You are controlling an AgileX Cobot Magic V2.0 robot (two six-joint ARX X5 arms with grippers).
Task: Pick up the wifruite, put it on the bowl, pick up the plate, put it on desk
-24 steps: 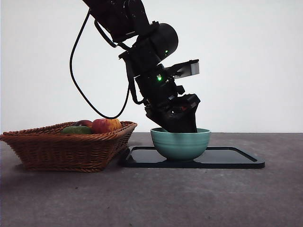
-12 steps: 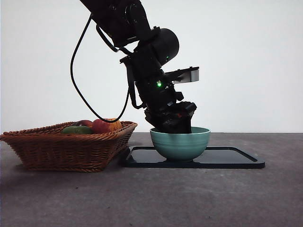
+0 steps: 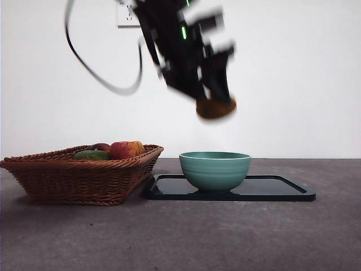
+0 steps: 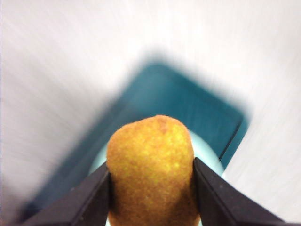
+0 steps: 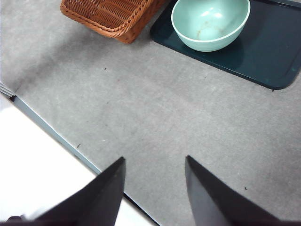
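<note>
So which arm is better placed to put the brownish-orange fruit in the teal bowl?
Left. Its tool is shut on the oval brownish-orange fruit, high above the round teal-green bowl on the black tray. The right tool hangs open and empty over the grey desk.

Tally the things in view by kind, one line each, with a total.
Fruit: 4 visible, the wifruite in the left gripper, plus an apple, a dark red fruit and a green fruit in the basket
Bowl: 1
Basket: 1
Tray: 1
Total: 7
</note>
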